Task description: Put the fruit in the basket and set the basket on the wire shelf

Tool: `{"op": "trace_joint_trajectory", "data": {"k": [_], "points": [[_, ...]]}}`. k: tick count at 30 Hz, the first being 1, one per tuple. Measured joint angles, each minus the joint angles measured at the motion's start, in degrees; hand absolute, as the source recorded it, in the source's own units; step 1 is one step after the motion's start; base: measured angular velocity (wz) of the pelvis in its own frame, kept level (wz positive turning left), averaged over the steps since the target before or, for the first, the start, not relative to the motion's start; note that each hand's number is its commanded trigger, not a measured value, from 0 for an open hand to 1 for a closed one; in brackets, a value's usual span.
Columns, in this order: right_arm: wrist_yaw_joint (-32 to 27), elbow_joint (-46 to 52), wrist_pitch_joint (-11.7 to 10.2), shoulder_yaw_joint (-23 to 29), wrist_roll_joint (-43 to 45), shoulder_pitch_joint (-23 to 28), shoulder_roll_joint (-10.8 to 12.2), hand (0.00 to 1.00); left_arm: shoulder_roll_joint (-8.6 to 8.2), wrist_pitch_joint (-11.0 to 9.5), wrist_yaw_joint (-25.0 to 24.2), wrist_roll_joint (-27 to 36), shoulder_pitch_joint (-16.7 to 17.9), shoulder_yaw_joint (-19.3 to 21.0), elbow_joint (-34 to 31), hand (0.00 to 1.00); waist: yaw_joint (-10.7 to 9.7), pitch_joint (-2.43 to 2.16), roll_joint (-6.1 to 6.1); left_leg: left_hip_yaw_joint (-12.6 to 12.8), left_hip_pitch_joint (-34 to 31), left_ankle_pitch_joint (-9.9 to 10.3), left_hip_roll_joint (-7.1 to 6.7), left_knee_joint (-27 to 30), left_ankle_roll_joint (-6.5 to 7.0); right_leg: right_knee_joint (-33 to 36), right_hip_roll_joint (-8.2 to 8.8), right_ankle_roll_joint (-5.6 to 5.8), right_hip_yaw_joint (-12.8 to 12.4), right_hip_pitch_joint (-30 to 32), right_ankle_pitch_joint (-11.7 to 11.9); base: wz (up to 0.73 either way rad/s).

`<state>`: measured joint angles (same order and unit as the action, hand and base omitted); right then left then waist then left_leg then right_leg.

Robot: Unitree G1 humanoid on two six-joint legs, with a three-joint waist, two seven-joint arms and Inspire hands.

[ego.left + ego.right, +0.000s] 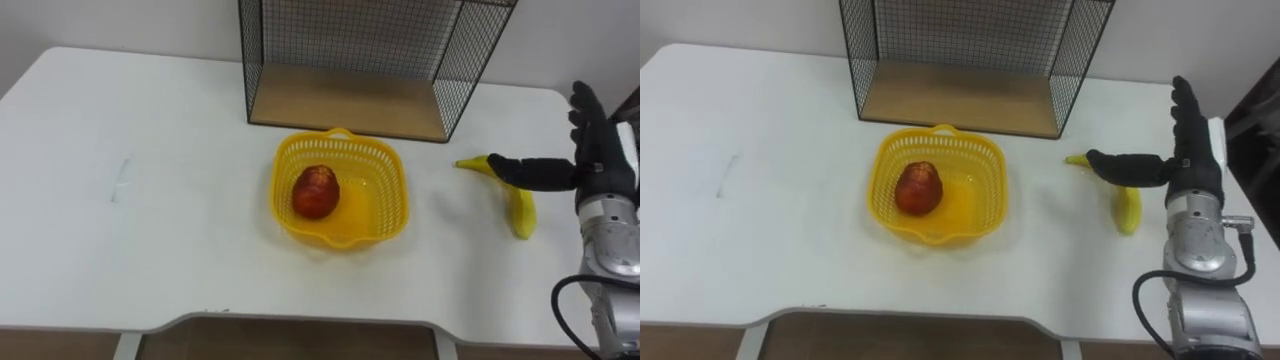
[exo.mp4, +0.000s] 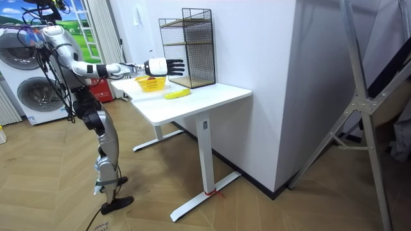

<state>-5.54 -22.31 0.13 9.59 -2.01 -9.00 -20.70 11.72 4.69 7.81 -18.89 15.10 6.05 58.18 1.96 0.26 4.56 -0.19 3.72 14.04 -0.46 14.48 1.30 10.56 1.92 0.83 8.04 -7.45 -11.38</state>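
Observation:
A yellow plastic basket (image 1: pixel 385 203) (image 1: pixel 990 185) sits in the middle of the white table (image 1: pixel 150 220), and a red apple (image 1: pixel 315 192) (image 1: pixel 919 188) lies inside it. A yellow banana (image 1: pixel 521 210) (image 1: pixel 1127 208) lies on the table to the basket's right. My right hand (image 1: pixel 598 150) (image 1: pixel 1188 150) hovers open just above and right of the banana, fingers straight and thumb stretched over the banana's stem end. In the room view the right hand (image 2: pixel 162 66) reaches out over the table beside the basket (image 2: pixel 150 84) and banana (image 2: pixel 177 94).
A black wire shelf (image 1: pixel 360 60) (image 1: pixel 970 60) with a wooden floor stands at the back of the table, right behind the basket. In the room view the wire shelf (image 2: pixel 189 48) has two levels. A white wall rises close behind the table.

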Motion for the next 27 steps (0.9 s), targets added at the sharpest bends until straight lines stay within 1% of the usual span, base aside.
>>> {"op": "trace_joint_trajectory", "data": {"k": [4, 7, 8, 10, 11, 13, 16, 18, 21, 24, 27], "points": [[2.92, -4.13, 0.13, -1.29, -0.71, -0.57, -0.09, 0.0, -0.02, 0.31, 0.0, -0.06, -0.24, 0.01, -0.54, 0.0, -0.05, -0.09, -0.02, -0.03, 0.02, 0.0, 0.03, 0.03, 0.0, 0.04, -0.01, 0.0, -0.02, 0.02, 0.0, 0.0], [5.16, -8.27, 1.24, -1.57, -0.39, -1.93, -0.93, 0.0, -0.03, 0.81, -0.13, -1.28, 0.02, 0.68, -0.54, 0.0, 0.09, -0.24, 0.23, -0.39, -0.08, 0.0, -0.03, -0.27, 0.0, 0.04, -0.01, 0.0, 0.12, -0.1, 0.0, 0.02], [5.54, -9.01, 1.29, -1.57, -0.22, -2.21, -1.07, 0.0, -0.03, 1.06, -0.14, -1.74, 0.1, 0.93, -0.58, 0.0, 0.14, -0.28, 0.28, -0.39, -0.04, 0.0, -0.03, -0.31, 0.0, 0.04, -0.01, 0.0, 0.15, -0.15, 0.0, 0.05], [6.77, -12.67, 1.3, -1.62, 0.11, -3.57, -2.12, 0.0, -0.02, 1.61, -0.3, -2.21, 0.6, 1.45, -0.61, 0.0, 0.08, -0.41, 0.53, -0.6, -0.02, 0.0, -0.12, -0.27, 0.0, 0.02, 0.08, 0.0, 0.63, -0.32, 0.0, 0.08], [7.18, -13.86, 1.45, -1.64, 0.17, -4.19, -2.47, 0.0, -0.02, 1.73, -0.64, -2.12, 0.68, 1.5, -0.65, 0.0, 0.0, -0.41, 0.58, -0.78, -0.01, 0.0, -0.15, -0.19, 0.0, 0.02, 0.1, 0.0, 0.73, -0.38, 0.0, 0.08], [8.61, -18.13, 2.56, -1.68, 0.1, -6.71, -4.19, 0.0, 0.02, 2.45, -1.78, -2.05, 0.91, 1.54, -0.84, 0.0, 0.03, -0.38, 0.69, -1.21, -0.03, -0.02, -0.22, 0.18, 0.03, 0.0, 0.17, 0.0, 1.08, -0.48, 0.0, 0.08], [10.52, -21.97, 2.61, -1.68, 0.12, -8.55, -5.82, 0.0, 0.12, 2.55, -2.93, -2.06, 1.31, 1.54, -0.85, 0.0, 0.02, -0.31, 0.88, -1.6, -0.01, -0.03, -0.23, 0.23, 0.03, -0.19, 0.16, 0.0, 1.63, -0.81, 0.0, 0.07], [11.71, -24.57, 2.64, -1.84, 0.11, -9.36, -6.25, 0.0, 0.23, 2.57, -3.54, -2.06, 0.99, 1.61, -0.83, 0.0, 0.12, -0.24, 1.03, -1.65, -0.06, -0.06, -0.23, 0.21, -0.02, -0.29, 0.11, 0.0, 1.63, -0.82, 0.0, 0.03], [13.67, -27.88, 3.69, -2.23, 0.26, -10.15, -6.41, 0.0, 0.25, 2.9, -3.7, -2.06, 0.91, 1.63, -0.82, 0.0, 0.42, -0.24, 1.12, -1.75, -0.26, -0.06, -0.28, 0.18, -0.02, -0.75, 0.1, 0.0, 1.66, -0.85, 0.0, 0.0], [15.02, -29.01, 3.68, -2.24, 0.26, -10.57, -6.61, 0.0, 0.55, 3.15, -4.12, -2.06, 0.58, 1.69, -0.82, 0.0, 0.7, -0.24, 1.14, -1.76, -0.25, -0.06, -0.27, 0.09, -0.02, -0.81, 0.08, 0.0, 1.69, -0.85, 0.0, 0.0], [15.05, -30.59, 3.38, -2.24, 0.28, -10.73, -6.69, 0.0, 0.72, 3.63, -4.41, -2.06, -0.31, 1.7, -0.41, 0.0, 1.17, -0.14, 1.03, -1.71, -0.05, -0.06, -0.3, 0.08, -0.02, -0.88, 0.08, 0.0, 1.68, -1.07, 0.0, 0.0]]}}
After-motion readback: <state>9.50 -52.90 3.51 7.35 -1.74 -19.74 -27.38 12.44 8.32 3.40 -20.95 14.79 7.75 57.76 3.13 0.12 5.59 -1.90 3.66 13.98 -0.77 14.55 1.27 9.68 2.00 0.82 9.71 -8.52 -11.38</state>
